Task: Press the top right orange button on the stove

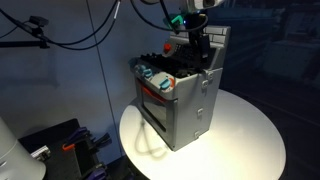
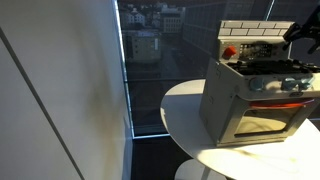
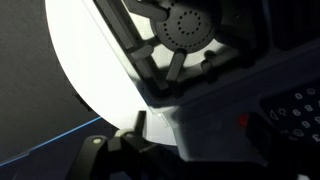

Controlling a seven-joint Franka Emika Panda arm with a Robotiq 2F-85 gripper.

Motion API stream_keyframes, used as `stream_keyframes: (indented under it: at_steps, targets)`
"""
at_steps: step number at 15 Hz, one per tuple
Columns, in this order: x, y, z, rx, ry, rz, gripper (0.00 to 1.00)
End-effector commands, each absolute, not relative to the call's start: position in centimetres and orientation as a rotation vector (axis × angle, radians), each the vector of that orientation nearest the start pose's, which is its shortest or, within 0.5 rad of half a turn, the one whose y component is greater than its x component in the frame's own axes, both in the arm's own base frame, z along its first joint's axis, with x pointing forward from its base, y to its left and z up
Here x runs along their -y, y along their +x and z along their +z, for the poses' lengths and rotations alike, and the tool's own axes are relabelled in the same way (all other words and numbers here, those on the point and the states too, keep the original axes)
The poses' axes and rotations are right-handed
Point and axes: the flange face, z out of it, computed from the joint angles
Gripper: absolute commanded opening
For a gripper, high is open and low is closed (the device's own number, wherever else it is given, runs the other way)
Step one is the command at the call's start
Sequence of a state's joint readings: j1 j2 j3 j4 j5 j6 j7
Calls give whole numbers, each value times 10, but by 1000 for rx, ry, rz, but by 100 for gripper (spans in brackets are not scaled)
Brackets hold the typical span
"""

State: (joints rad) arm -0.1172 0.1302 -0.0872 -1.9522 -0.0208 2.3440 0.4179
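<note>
The small grey toy stove (image 1: 185,100) stands on a round white table and shows in both exterior views (image 2: 250,95). It has a brick-pattern back wall (image 2: 255,32), black burners (image 1: 175,68) and an orange-trimmed oven door (image 1: 155,105). A red-orange button (image 2: 229,50) sits on the back panel. My gripper (image 1: 198,50) hangs over the rear of the stove top, close to the back wall, and its fingers look open and empty. In the dark wrist view I see a burner (image 3: 187,25), a small red spot (image 3: 243,122) and one fingertip (image 3: 135,140).
The round white table (image 1: 250,140) has bare surface around the stove. Black cables (image 1: 70,35) hang at the back, and dark gear (image 1: 55,145) lies on a black stand beside the table. A large window (image 2: 150,60) is behind the stove.
</note>
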Motion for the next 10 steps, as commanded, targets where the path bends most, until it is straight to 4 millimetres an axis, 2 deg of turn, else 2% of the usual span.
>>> stream_keyframes:
  at_steps: [1,10]
  targets:
    - [124,607,444,-945,-2951,-440,100]
    - [127,616,442,-951,-2948,-452,100]
